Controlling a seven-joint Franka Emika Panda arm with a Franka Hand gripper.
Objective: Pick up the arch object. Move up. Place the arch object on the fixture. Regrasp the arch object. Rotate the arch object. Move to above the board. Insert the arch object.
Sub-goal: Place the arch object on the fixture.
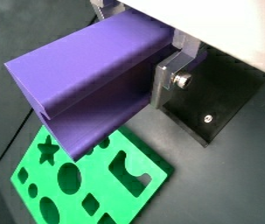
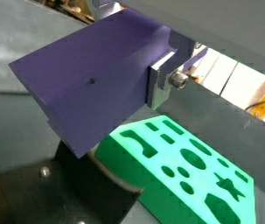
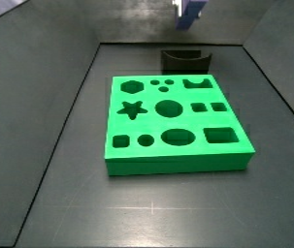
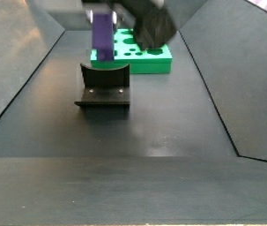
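Dark grey bench [image 3: 58, 194], walled by sloping grey panels. The tool [image 4: 102, 19], at upper centre of a side view, is clamped on the purple arch object [image 4: 102, 40], which hangs tilted just above the black fixture [image 4: 104, 88] (contact cannot be judged). In both wrist views a silver finger [image 1: 170, 77] presses the block's flank. The green board [image 3: 176, 124] lies mid-frame, its dark cutouts unfilled, the fixture just behind it.
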